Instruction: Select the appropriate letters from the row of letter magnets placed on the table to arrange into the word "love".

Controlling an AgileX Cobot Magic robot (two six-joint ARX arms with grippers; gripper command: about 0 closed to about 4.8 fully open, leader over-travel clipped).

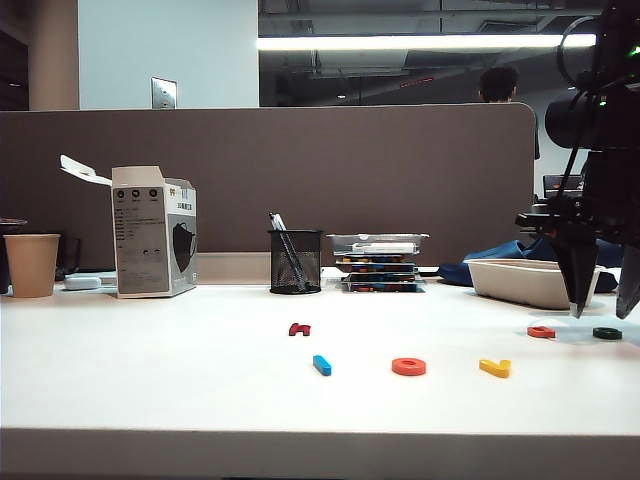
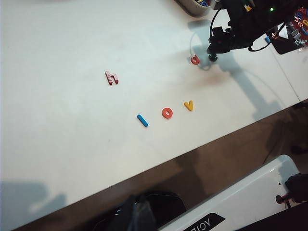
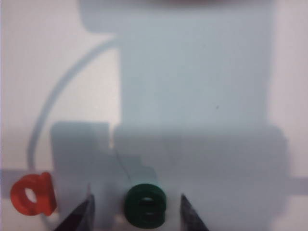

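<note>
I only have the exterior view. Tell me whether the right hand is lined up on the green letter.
Observer: Yes. In the right wrist view the green letter lies between the fingertips of the open right hand, with a gap on each side.
Operator: Report the orange-red letter beside it.
Observer: The orange-red letter lies outside the fingers, apart from them.
Operator: Read me the front row and place the left hand.
Observer: In the left wrist view the blue bar, orange-red ring and yellow V read l, o, v. The left hand is only a dark blur at that view's edge, closed and empty.
</note>
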